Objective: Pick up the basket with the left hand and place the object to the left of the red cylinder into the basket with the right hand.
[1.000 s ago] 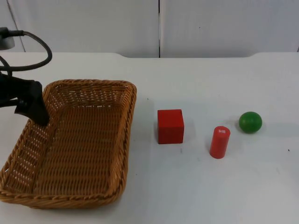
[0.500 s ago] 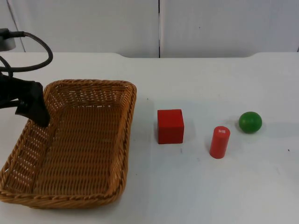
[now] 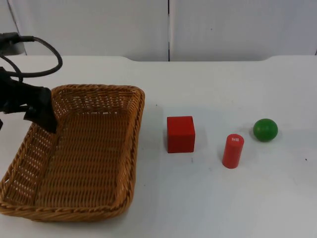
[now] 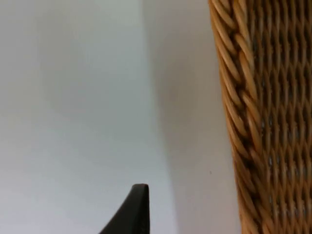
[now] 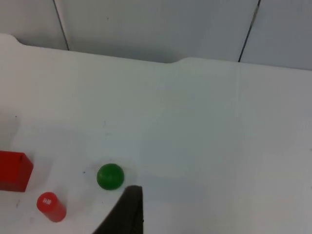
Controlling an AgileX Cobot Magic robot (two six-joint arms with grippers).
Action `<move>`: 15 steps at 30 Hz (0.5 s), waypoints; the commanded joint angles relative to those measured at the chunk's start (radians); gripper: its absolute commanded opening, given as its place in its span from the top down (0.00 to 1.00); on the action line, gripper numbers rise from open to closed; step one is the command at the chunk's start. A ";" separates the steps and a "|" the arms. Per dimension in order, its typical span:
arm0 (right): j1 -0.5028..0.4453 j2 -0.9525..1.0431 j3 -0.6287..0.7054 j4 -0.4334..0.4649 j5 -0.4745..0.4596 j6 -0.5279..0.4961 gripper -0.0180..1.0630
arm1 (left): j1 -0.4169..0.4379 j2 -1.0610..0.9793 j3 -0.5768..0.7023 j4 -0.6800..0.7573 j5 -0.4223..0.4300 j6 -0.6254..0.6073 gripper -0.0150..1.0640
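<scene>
Basket [image 3: 84, 148]: one, wicker, at the surface's [image 3: 208, 198] near left edge.
Left pincer [image 3: 42, 116]: at basket's far-left rim; grip state cannot be told.
Red cube [image 3: 181, 134]: one, left of red cylinder [image 3: 233, 150], apart.
Green ball [image 3: 265, 129]: one, right of cylinder.
Right pincer [image 5: 127, 207]: waits raised on the near side of the ball; grip cannot be told.

A tan, woven wicker basket [image 3: 84, 153] fills the lower left of the top view; right of it sit a red cube [image 3: 181, 134], a red cylinder [image 3: 233, 151] with a white, perhaps printed, top mark, and a green ball [image 3: 265, 129].
</scene>
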 commanded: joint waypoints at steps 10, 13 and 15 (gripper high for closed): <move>-0.004 -0.003 -0.008 0.002 0.013 -0.007 0.01 | -0.003 0.162 -0.075 -0.056 0.028 0.070 0.01; -0.004 -0.003 -0.008 0.002 0.015 -0.007 0.01 | -0.003 0.175 -0.075 -0.076 0.028 0.094 0.01; -0.004 -0.003 -0.008 0.002 0.015 -0.007 0.01 | -0.003 0.185 -0.075 -0.083 0.024 0.101 0.01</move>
